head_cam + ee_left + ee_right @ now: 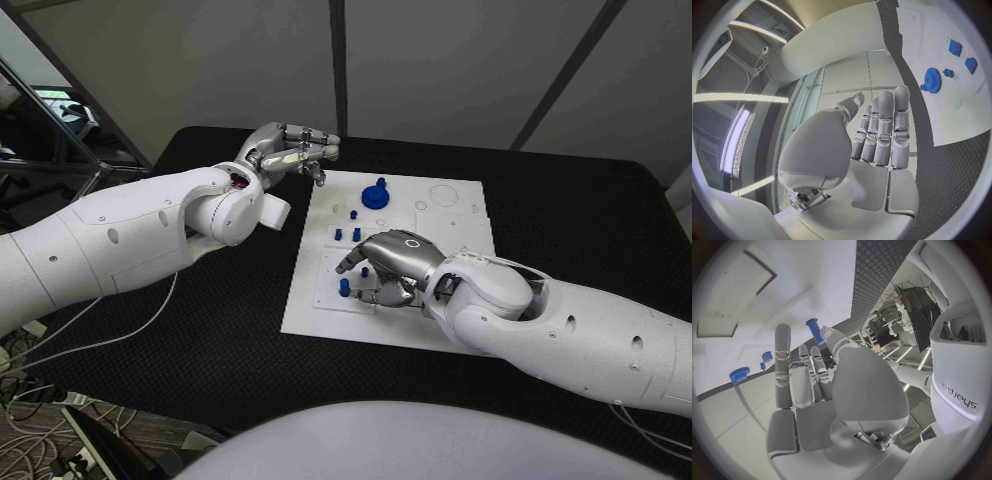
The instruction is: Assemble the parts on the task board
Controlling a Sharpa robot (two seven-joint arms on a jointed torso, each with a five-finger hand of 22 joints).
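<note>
Right robot hand opens, empty, above the blue pegs on the board; left robot hand empty, fingers apart; tilt could jam insertion.

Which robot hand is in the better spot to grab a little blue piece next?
Probably the right robot hand. It hangs over the board, right beside the small blue pegs. The left robot hand is up off the board's far corner, holding nothing.
</note>
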